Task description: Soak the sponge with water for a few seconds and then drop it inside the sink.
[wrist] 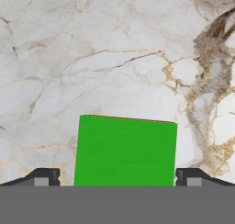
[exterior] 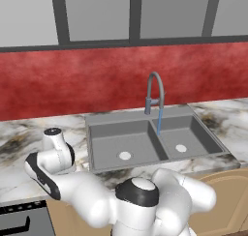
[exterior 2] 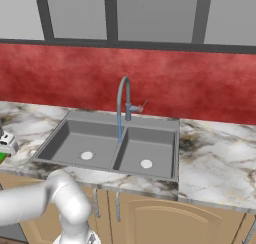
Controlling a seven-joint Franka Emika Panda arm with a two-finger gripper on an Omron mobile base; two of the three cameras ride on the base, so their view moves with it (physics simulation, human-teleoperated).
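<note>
Two dark fingertips of my pincer (wrist: pixel 117 178) stood wide open, one on each side of the flat bright-green rectangular sponge (wrist: pixel 125 150). It lay on the white marble countertop (wrist: pixel 92 58), directly under my hand, left of the dark grey double-basin sink (exterior: pixel 145 143).

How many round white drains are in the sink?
2: one drain in the left basin, one in the right basin of the sink.

Base views share sink (exterior: pixel 150 143); hand view close above counter (wrist: pixel 114 58).
</note>
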